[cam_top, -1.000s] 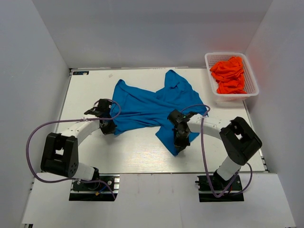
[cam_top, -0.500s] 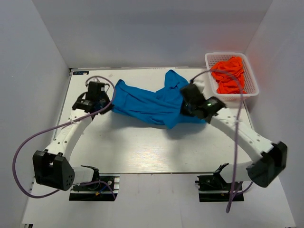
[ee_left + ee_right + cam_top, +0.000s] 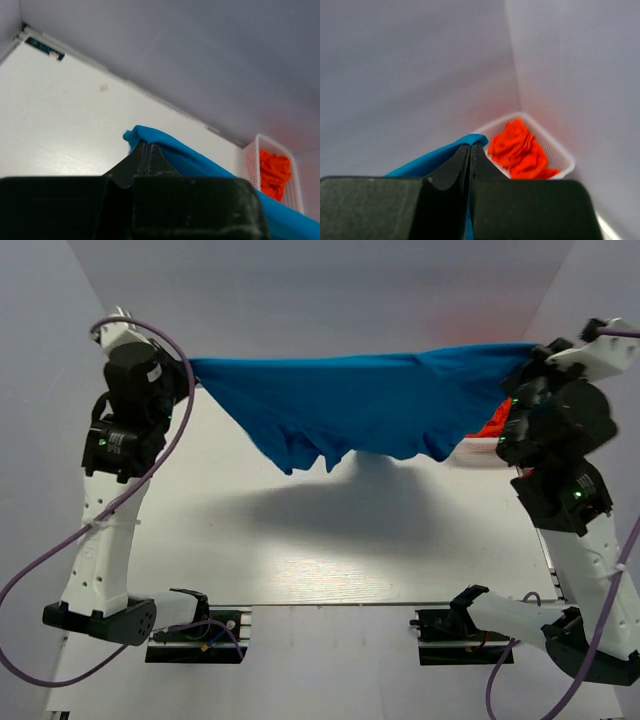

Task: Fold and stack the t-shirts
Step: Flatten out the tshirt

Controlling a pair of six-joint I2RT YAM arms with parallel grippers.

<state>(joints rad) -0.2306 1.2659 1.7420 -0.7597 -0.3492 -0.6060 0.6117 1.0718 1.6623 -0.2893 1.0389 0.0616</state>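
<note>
The bright blue t-shirt (image 3: 360,405) hangs stretched in the air between both raised arms, its lower folds drooping above the table. My left gripper (image 3: 188,368) is shut on its left end, which shows in the left wrist view (image 3: 150,136) at the fingertips. My right gripper (image 3: 528,352) is shut on its right end, seen in the right wrist view (image 3: 445,152). The orange-red t-shirts (image 3: 520,150) lie bunched in the white basket (image 3: 560,150); in the top view only a sliver of them (image 3: 492,425) shows behind the blue shirt.
The white table (image 3: 330,540) lies below the shirt, with the shirt's shadow on it. Grey walls close the left, back and right sides. The basket stands at the far right corner, mostly hidden by the right arm (image 3: 565,480) in the top view.
Both arms have risen high and moved apart, lifting the blue shirt off the table and stretching it out between them. A second ago it lay crumpled on the table.
</note>
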